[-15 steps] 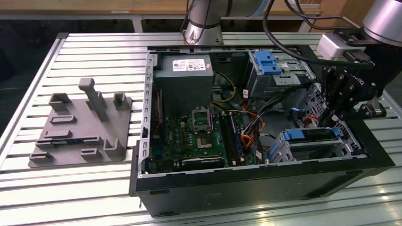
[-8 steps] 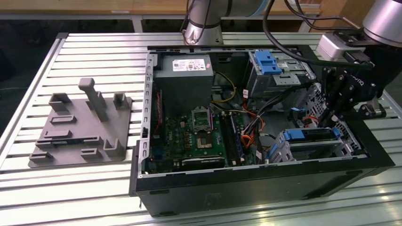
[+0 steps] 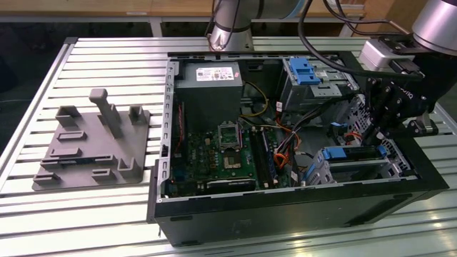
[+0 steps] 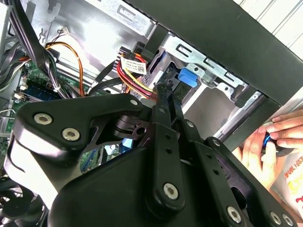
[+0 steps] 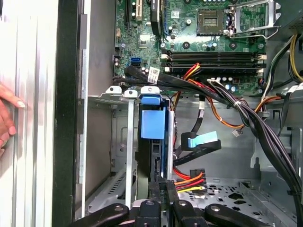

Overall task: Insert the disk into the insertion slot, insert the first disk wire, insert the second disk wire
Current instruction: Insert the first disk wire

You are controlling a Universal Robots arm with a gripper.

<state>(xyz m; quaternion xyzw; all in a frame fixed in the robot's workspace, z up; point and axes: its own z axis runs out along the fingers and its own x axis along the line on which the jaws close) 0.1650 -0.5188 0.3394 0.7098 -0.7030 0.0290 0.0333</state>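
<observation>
The disk (image 3: 353, 154), in its bright blue carrier (image 5: 154, 118), sits inside the insertion slot (image 3: 322, 172), the silver perforated cage at the computer case's near corner on the exterior view's right. My gripper (image 5: 163, 185) hangs just behind the disk's rear end. Its fingers (image 4: 163, 101) are pressed together on a black plug fed by red, yellow and orange wires (image 5: 189, 179), which is a disk wire. In the second wrist view, the plug (image 4: 161, 87) is right at the cage's opening beside the blue carrier (image 4: 187, 75). A second cable with a blue pull tab (image 5: 203, 141) hangs loose nearby.
A person's hand (image 4: 277, 137) rests outside the case wall, also seen in the first wrist view (image 5: 5, 113). A taller cage with a blue latch (image 3: 303, 69), the power supply (image 3: 211, 80), the motherboard (image 3: 228, 155) and thick black cable bundles (image 5: 246, 113) crowd the case. A grey fixture (image 3: 93, 144) lies on the table.
</observation>
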